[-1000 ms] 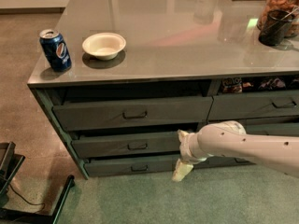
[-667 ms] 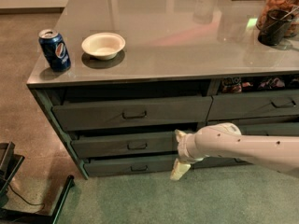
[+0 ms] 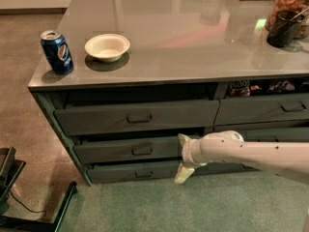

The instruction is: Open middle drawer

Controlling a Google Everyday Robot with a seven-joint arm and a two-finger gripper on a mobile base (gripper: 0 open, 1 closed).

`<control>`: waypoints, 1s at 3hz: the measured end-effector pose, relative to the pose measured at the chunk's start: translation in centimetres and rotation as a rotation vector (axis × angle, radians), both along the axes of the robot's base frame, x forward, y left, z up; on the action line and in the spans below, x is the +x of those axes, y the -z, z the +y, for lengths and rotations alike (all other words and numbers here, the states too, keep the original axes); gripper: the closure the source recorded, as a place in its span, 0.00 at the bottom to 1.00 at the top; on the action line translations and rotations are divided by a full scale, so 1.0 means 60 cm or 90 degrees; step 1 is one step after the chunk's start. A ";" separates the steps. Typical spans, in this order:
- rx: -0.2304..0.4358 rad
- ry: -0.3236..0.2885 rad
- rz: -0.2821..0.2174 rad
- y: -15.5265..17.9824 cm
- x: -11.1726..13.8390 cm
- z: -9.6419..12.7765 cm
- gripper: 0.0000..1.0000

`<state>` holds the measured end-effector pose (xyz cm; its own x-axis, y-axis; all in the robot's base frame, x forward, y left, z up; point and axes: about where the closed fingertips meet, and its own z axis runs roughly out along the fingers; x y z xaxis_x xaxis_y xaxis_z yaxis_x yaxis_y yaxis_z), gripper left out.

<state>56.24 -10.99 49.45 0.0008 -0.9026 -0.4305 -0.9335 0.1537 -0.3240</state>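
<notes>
The middle drawer (image 3: 125, 150) is a wide dark grey-green front with a small dark pull handle (image 3: 141, 150) at its centre. It lies between the taller top drawer (image 3: 135, 117) and the slimmer bottom drawer (image 3: 135, 172). A dark gap shows above it. My gripper (image 3: 182, 157) is on a white arm coming in from the right and sits at the right end of the middle drawer. Its fingers are spread one above the other, the upper fingertip (image 3: 183, 139) at the drawer's top edge and the lower (image 3: 182, 174) in front of the bottom drawer. It holds nothing.
On the grey countertop (image 3: 193, 47) stand a blue soda can (image 3: 57, 52), a white bowl (image 3: 107, 47) and a dark cup (image 3: 282, 29) at the right. More drawers (image 3: 263, 110) fill the right column. A black stand base (image 3: 29, 211) is on the floor at the lower left.
The gripper and arm have shifted slightly left and down along the drawer fronts. The drawers look unchanged.
</notes>
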 end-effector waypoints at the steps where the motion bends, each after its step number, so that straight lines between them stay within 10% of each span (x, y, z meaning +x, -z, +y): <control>1: 0.006 -0.009 -0.004 0.025 0.021 0.004 0.00; 3: 0.007 -0.028 -0.001 0.068 0.069 0.020 0.00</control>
<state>60.41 -9.79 45.39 0.0409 -0.8969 -0.4403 -0.9391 0.1160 -0.3235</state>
